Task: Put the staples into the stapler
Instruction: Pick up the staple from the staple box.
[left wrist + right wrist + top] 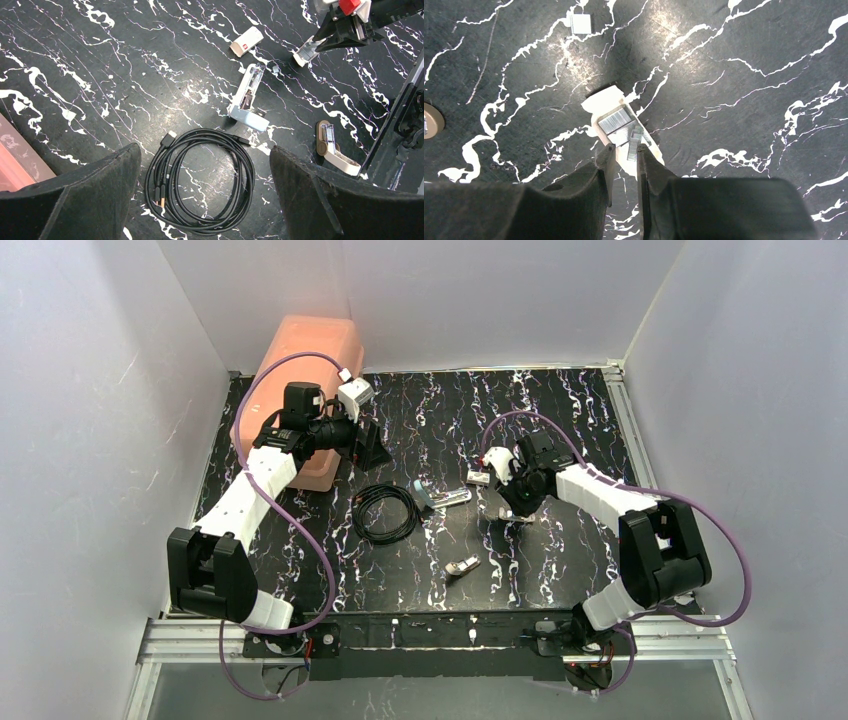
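The light-blue stapler (440,498) lies open on the black marbled table, its silver channel (251,85) facing up. The staples (616,121) are silver strips in a small pale tray (605,99), a hand's width to the stapler's right. My right gripper (625,150) hangs over the tray's near end, jaws a narrow gap apart. One strip (632,147) leans against the right finger, clear of the left one. My left gripper (205,150) is wide open high over the coiled cable, holding nothing.
A coiled black cable (200,180) lies just left of the stapler. A tan stapler (335,150) sits nearer the front and a white sleeve with a red mark (246,41) behind. A small white block (580,23) lies beyond the tray. A pink bin (300,390) stands back left.
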Controlling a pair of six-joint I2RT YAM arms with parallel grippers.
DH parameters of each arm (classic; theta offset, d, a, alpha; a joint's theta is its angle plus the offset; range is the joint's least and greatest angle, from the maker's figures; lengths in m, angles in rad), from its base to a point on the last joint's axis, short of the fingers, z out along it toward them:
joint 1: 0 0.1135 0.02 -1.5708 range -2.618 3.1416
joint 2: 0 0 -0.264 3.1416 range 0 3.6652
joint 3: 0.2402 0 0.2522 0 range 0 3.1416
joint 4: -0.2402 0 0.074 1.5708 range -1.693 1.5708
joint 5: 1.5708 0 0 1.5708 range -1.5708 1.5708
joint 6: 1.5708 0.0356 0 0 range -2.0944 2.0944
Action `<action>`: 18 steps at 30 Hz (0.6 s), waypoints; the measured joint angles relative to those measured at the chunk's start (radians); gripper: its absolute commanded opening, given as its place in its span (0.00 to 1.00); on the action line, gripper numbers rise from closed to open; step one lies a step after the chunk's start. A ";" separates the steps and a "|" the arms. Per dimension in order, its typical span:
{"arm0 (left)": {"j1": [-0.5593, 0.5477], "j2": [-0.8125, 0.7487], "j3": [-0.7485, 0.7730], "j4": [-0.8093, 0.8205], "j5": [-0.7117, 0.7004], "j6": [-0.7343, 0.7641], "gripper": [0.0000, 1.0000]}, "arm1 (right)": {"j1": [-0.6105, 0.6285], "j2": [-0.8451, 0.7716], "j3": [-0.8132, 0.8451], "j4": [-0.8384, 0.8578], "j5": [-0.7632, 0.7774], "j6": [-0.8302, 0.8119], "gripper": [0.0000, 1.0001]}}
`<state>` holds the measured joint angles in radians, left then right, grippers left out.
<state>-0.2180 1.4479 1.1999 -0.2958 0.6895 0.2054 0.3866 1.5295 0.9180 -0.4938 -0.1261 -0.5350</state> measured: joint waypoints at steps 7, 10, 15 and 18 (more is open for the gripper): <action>0.000 0.000 0.000 0.000 0.000 0.002 0.99 | 0.000 -0.009 0.000 -0.004 -0.032 0.000 0.30; 0.000 0.000 0.000 0.000 0.000 0.002 0.99 | 0.003 -0.009 -0.001 -0.003 -0.032 0.000 0.30; 0.000 0.001 0.000 0.000 0.000 0.003 0.98 | 0.027 -0.012 -0.034 0.003 0.002 0.000 0.29; 0.000 0.003 0.000 0.000 0.000 0.003 0.98 | 0.043 -0.012 -0.044 0.002 0.016 0.000 0.30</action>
<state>-0.2180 1.4506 1.1999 -0.2962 0.6899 0.2081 0.4294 1.5177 0.8742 -0.4915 -0.1101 -0.5350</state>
